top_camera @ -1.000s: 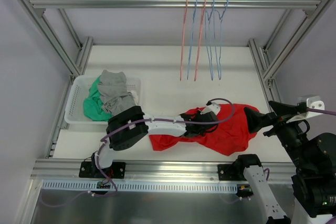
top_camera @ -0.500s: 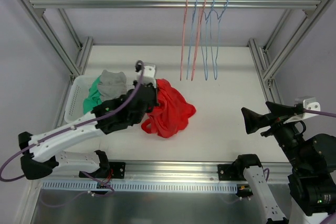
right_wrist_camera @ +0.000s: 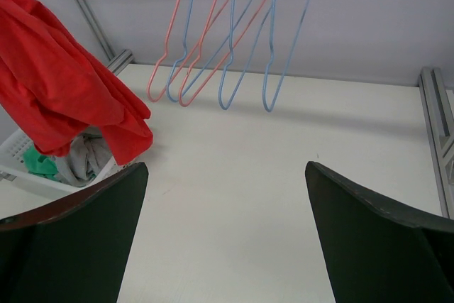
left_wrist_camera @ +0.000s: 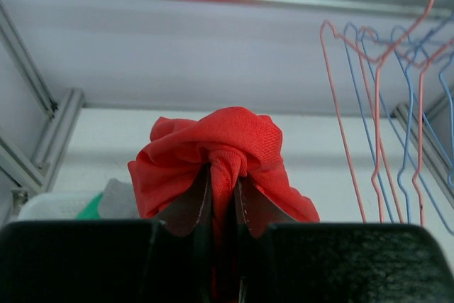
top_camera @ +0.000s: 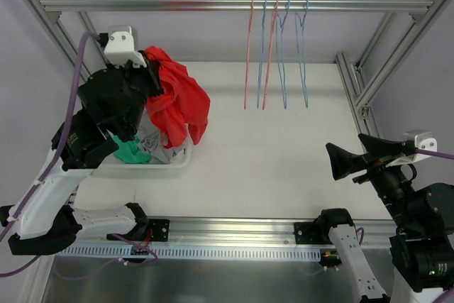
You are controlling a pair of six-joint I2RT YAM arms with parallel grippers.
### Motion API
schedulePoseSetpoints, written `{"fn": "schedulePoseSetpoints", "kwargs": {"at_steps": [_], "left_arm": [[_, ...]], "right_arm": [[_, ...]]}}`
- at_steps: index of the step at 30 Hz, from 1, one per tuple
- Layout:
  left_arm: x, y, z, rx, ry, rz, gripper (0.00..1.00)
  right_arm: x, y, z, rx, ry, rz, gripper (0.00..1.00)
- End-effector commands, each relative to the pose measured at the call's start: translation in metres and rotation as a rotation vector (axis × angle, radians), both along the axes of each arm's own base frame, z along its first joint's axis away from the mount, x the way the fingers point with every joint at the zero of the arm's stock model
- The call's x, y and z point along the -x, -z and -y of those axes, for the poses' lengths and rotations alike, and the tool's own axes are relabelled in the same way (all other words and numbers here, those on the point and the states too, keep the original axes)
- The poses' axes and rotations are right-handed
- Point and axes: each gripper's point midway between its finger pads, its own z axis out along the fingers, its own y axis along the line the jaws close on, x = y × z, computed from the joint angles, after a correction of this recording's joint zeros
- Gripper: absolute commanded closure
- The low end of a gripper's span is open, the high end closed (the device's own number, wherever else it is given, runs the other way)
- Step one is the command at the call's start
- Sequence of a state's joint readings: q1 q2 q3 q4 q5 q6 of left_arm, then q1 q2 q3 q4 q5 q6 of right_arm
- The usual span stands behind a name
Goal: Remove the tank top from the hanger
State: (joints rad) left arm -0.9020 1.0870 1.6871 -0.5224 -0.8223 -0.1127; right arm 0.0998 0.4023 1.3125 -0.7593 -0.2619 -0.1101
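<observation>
The red tank top (top_camera: 177,101) is pinched tight in the left gripper (left_wrist_camera: 223,196) and held up in the air over the white basket (top_camera: 145,168), well off the hangers (top_camera: 277,47). The right gripper (right_wrist_camera: 223,239) is parked wide apart with nothing in it, high above the table (top_camera: 284,161).

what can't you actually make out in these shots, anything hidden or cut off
- Left gripper fingertips: buried in the red tank top, left wrist view.
- White basket contents: mostly covered by the left arm and hanging top, top external view.
- Hanger hooks: cut off by the top edge, right wrist view.
</observation>
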Motion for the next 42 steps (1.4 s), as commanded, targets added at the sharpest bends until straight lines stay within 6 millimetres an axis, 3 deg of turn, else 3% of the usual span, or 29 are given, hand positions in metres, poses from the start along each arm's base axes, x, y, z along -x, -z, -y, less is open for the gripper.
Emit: {"fn": "schedulePoseSetpoints", "kwargs": {"at_steps": [1, 2, 7, 10, 13, 16, 18, 19, 21, 22, 26, 28, 35, 37, 42], "left_arm": [[-0.006, -0.039, -0.027, -0.053, -0.090, 0.075, 1.00], [-0.005, -0.051, -0.034, -0.041, -0.113, 0.094, 1.00], [-0.018, -0.054, -0.065, -0.068, -0.254, 0.085, 1.00], [-0.024, -0.039, -0.076, -0.058, -0.292, 0.057, 1.00], [-0.036, -0.012, -0.088, -0.018, -0.312, -0.003, 1.00], [-0.048, 0.036, -0.093, 0.015, -0.311, -0.112, 1.00], [-0.049, 0.053, -0.116, 0.051, -0.374, -0.143, 1.00], [-0.051, 0.074, -0.127, 0.082, -0.407, -0.181, 1.00], [-0.050, 0.094, -0.141, 0.110, -0.469, -0.213, 1.00], [-0.050, 0.117, -0.147, 0.136, -0.513, -0.249, 1.00], [-0.041, 0.164, -0.190, 0.222, -0.730, -0.296, 1.00], [-0.042, 0.186, -0.199, 0.258, -0.782, -0.332, 1.00], [-0.048, 0.280, -0.218, 0.387, -0.943, -0.504, 1.00], [-0.059, 0.305, -0.215, 0.382, -0.928, -0.590, 1.00], [-0.079, 0.344, -0.201, 0.378, -0.875, -0.739, 1.00]], "right_arm": [[-0.006, -0.016, -0.007, -0.024, -0.032, 0.046, 0.01], [-0.007, -0.015, -0.008, -0.025, -0.037, 0.041, 0.01], [-0.009, -0.011, -0.010, -0.030, -0.050, 0.031, 0.01], [-0.010, -0.011, -0.012, -0.033, -0.059, 0.031, 0.00], [-0.009, -0.011, -0.015, -0.041, -0.077, 0.030, 0.01], [-0.008, -0.012, -0.017, -0.044, -0.089, 0.031, 0.01], [-0.007, -0.011, -0.017, -0.042, -0.088, 0.033, 0.00], [-0.007, -0.010, -0.017, -0.041, -0.087, 0.031, 0.00], [-0.007, -0.008, -0.017, -0.039, -0.087, 0.030, 0.01], [-0.008, -0.008, -0.017, -0.038, -0.087, 0.029, 0.00], [-0.008, -0.005, -0.019, -0.038, -0.101, 0.022, 0.01], [-0.008, -0.003, -0.020, -0.039, -0.107, 0.018, 0.01], [-0.010, 0.005, -0.023, -0.037, -0.125, 0.006, 0.00], [-0.011, 0.009, -0.025, -0.035, -0.134, -0.004, 0.01], [-0.013, 0.020, -0.031, -0.050, -0.170, -0.034, 0.01]]}}
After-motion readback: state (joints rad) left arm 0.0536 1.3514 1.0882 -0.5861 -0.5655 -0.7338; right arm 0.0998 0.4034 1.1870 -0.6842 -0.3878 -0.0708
